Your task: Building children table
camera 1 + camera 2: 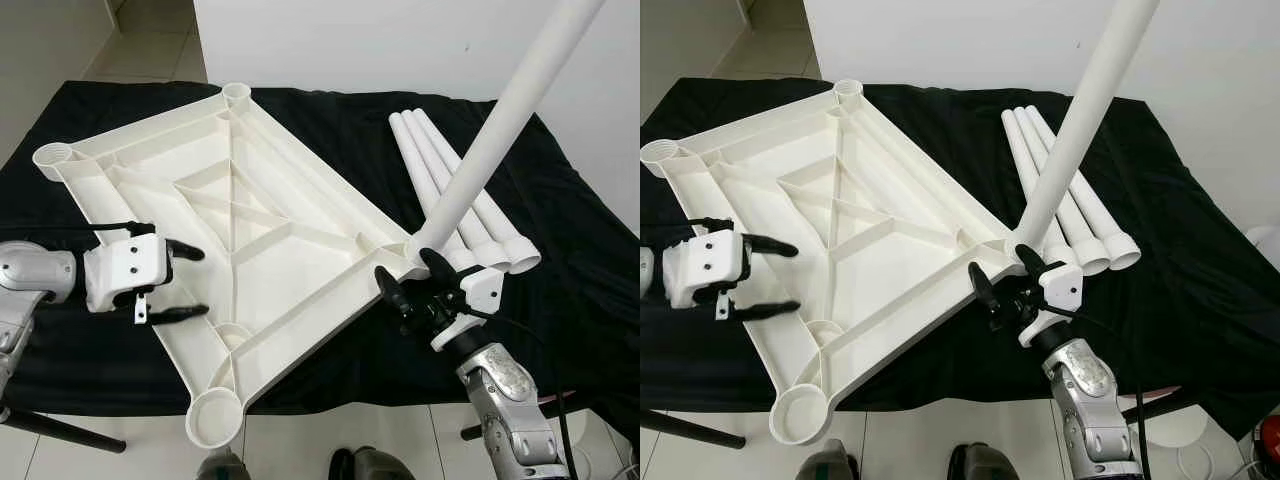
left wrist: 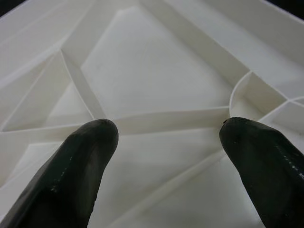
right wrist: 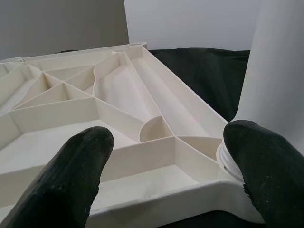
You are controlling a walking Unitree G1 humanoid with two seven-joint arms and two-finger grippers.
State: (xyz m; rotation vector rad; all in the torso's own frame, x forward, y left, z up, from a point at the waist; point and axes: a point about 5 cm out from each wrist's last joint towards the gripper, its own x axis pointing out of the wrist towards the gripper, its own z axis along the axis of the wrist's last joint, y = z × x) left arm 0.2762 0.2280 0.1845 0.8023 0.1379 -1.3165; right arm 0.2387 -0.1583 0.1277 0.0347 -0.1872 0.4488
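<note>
One white tabletop [image 1: 250, 230] lies upside down, ribs up, on the black-draped counter [image 1: 570, 270]; I count four round corner sockets on it; the nearest socket [image 1: 215, 415] hangs past the counter's front edge. One leg [image 1: 500, 130] stands tilted in the tabletop's right-hand socket; three more legs [image 1: 470, 215] lie side by side on the cloth just right of the tabletop, with open black cloth beyond them. My left pincer [image 1: 185, 282] hovers over the tabletop's left rim, fingers apart, gripping nothing; my right pincer [image 1: 412, 273] sits at the tabletop's right corner, fingers apart, one beside the standing leg's base. I can read no writing anywhere.
</note>
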